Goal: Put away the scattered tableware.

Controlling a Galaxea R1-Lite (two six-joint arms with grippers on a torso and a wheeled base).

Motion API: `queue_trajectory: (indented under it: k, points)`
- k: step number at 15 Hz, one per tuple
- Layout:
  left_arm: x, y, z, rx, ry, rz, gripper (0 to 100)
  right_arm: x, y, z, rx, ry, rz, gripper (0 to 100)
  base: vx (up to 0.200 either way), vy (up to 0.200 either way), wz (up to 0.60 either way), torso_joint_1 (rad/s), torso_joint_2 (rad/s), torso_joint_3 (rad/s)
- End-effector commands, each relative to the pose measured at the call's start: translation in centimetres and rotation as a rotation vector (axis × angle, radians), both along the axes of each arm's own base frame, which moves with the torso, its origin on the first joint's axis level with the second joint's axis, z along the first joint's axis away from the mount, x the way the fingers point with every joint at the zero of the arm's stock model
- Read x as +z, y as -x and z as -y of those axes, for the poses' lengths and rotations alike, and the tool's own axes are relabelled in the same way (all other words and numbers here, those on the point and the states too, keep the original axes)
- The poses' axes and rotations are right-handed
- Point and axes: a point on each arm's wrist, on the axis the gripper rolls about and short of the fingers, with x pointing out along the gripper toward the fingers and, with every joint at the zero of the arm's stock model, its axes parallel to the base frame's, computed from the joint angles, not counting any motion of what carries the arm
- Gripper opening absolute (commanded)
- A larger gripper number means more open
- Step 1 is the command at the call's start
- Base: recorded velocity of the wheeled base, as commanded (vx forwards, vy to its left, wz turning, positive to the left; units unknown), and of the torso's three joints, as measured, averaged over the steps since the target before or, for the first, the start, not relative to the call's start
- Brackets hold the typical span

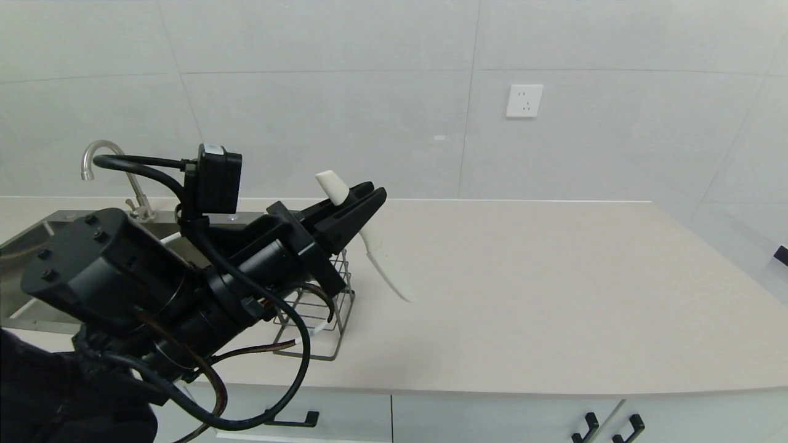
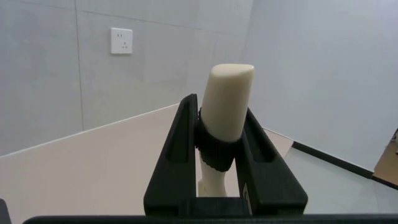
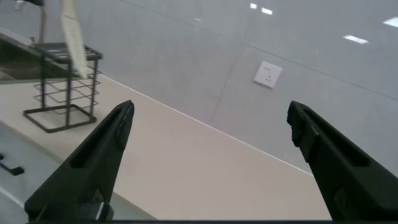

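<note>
My left gripper (image 1: 356,200) is raised above the counter, shut on a white knife (image 1: 381,264). The knife's rounded handle (image 2: 227,99) sticks up between the fingers, and its pale blade hangs down over the counter, just right of a wire rack (image 1: 335,295). In the right wrist view the blade (image 3: 73,31) hangs above that wire rack (image 3: 62,87). My right gripper (image 3: 211,115) stands open over the counter's front, with nothing between its fingers.
A steel sink (image 1: 31,246) with a curved faucet (image 1: 104,154) lies left of the rack. The beige countertop (image 1: 554,295) stretches to the right. A wall socket (image 1: 524,100) sits on the tiled wall. Drawer handles (image 1: 606,427) show below the front edge.
</note>
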Motion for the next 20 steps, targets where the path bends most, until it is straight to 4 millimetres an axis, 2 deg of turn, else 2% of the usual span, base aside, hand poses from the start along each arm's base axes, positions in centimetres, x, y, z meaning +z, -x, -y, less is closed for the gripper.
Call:
queue_trajectory:
  k: [1,3,4,9,14,20]
  points:
    - [0.2,0.1,-0.1,0.002,0.001,0.01,0,-1.3,0.6,0.3,-0.129,-0.048,-0.028,100,0.0,0.0,0.0,0.0,0.0,0.0]
    - [0.2,0.1,-0.1,0.013,-0.01,0.028,0,-3.0,0.1,0.6,-0.265,-0.17,-0.224,100,0.0,0.0,0.0,0.0,0.0,0.0]
    - [0.2,0.2,-0.2,0.016,-0.015,0.035,0,-5.0,0.0,0.9,-0.38,-0.255,-0.441,100,0.0,0.0,0.0,0.0,0.0,0.0]
    - [0.6,0.1,-0.3,0.025,-0.012,0.054,0,-4.8,0.0,0.9,-0.389,-0.278,-0.419,100,0.0,0.0,0.0,0.0,0.0,0.0]
    - [2.4,1.2,-1.0,0.02,0.03,0.117,0,-4.8,0.0,0.9,-0.389,-0.278,-0.419,100,0.0,0.0,0.0,0.0,0.0,0.0]
    - [5.5,2.6,-2.7,0.042,0.04,0.132,0,-4.8,0.0,0.9,-0.389,-0.278,-0.419,100,0.0,0.0,0.0,0.246,-0.02,0.222]
